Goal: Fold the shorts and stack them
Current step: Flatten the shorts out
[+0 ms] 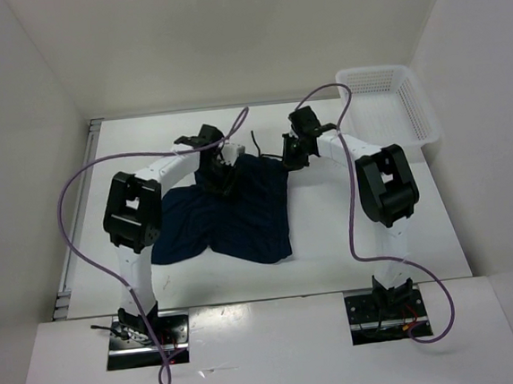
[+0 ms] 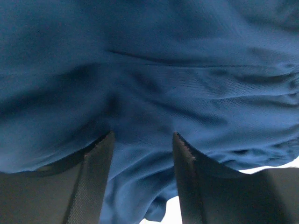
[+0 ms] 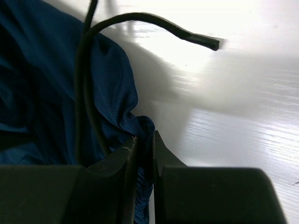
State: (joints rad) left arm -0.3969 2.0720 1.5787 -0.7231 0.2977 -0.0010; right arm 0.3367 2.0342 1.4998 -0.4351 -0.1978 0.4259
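Observation:
The dark navy shorts lie wrinkled on the white table, waist at the far side and legs toward me. My left gripper is low over the waist's left part. In the left wrist view its jaws stand well apart, with navy cloth lying loose between and beyond them. My right gripper is at the waist's far right corner. In the right wrist view it is shut on a pinch of the shorts' edge. The thin dark drawstring loops up beside it.
A white plastic basket stands at the table's far right corner. White walls enclose the table at the back and on both sides. Purple cables arc from both arms above the table.

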